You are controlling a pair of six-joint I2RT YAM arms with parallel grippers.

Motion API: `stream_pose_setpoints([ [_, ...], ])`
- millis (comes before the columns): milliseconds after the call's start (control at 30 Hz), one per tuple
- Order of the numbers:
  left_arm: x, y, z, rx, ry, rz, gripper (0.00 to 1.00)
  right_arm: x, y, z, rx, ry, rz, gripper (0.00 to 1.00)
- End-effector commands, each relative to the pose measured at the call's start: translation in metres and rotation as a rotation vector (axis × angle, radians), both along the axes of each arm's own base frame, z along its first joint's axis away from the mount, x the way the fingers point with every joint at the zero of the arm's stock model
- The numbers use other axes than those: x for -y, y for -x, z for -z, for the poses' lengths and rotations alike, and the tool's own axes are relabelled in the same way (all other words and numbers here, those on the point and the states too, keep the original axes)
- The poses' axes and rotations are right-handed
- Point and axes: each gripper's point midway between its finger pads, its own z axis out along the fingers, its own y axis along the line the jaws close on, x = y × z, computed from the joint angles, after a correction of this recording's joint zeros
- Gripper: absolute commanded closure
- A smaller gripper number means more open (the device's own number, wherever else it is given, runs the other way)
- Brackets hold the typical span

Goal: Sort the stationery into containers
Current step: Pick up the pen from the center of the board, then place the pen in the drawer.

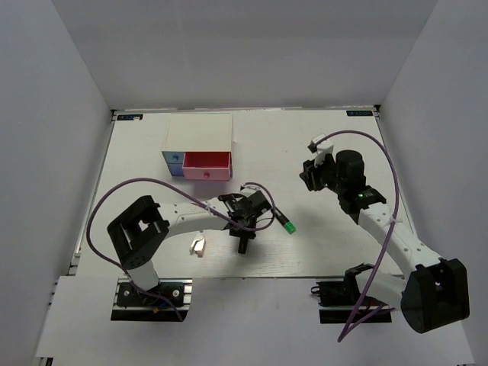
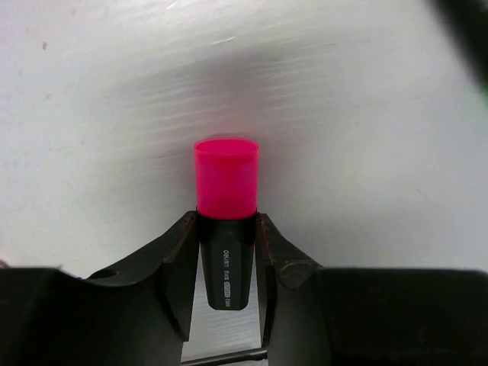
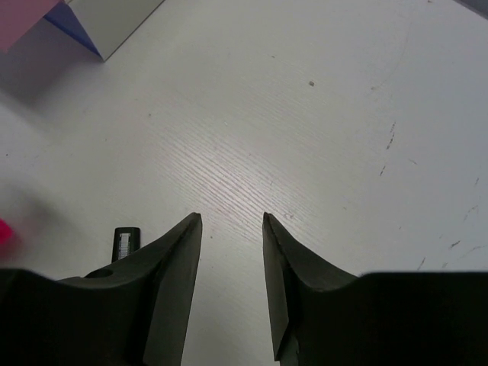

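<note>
Left tool [image 2: 226,221] clamps pink-capped highlighter [image 2: 226,179] on white table [image 2: 366,114] between grey walls [image 1: 244,46].

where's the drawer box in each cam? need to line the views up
Top external: the drawer box sits left of centre at the table's far edge, coloured fronts facing the arms.
Left wrist: not in it; the pink-capped highlighter fills the middle.
Right wrist: top left corner, only a white side, a blue edge and some pink showing.
Shared landmark: the white wood-grain table, visible in all three.
</note>
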Motion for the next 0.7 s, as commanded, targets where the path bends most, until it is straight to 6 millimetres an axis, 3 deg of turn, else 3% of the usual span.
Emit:
stream_pose_setpoints([
  [0, 0.044, -0.022, -0.071, 0.175, 0.21, 0.159, 0.86, 0.001, 0.004, -0.006, 0.021, -0.015, -0.018, 0.55],
  [33, 0.048, -0.02, -0.079, 0.169, 0.242, 0.264, 0.88, 0.001, 0.005, -0.005, 0.018, -0.018, -0.023, 0.55],
  [133, 0.05, -0.034, -0.116, 0.251, 0.253, 0.358, 0.99, 0.004, 0.006, -0.004, 0.02, -0.013, -0.019, 0.55],
  [200, 0.052, -0.046, -0.146, 0.321, 0.243, 0.442, 1.0, 0.006, 0.005, -0.002, 0.018, -0.012, -0.018, 0.55],
  [233, 0.045, -0.051, -0.151, 0.325, 0.216, 0.459, 1.0, 0.006, 0.006, -0.002, 0.019, -0.014, -0.02, 0.55],
  [267, 0.045, -0.063, -0.171, 0.378, 0.211, 0.489, 1.0, 0.005, 0.007, -0.002, 0.021, -0.016, -0.026, 0.55],
  [333, 0.038, -0.072, -0.186, 0.406, 0.181, 0.518, 1.0, 0.005, 0.007, -0.002, 0.02, -0.017, -0.025, 0.55],
  [367, 0.034, -0.084, -0.206, 0.45, 0.176, 0.539, 1.0, 0.006, 0.007, -0.002, 0.019, -0.019, -0.024, 0.55],
  [433, 0.027, -0.089, -0.208, 0.407, 0.157, 0.582, 1.0, 0.007, 0.008, -0.001, 0.02, -0.02, -0.023, 0.55],
  [467, 0.026, -0.099, -0.222, 0.439, 0.148, 0.618, 1.0, 0.006, 0.009, -0.003, 0.025, -0.02, -0.025, 0.55],
  [667, 0.005, -0.134, -0.237, 0.494, 0.178, 0.695, 1.0, 0.012, 0.007, -0.004, 0.042, -0.009, -0.013, 0.55],
])
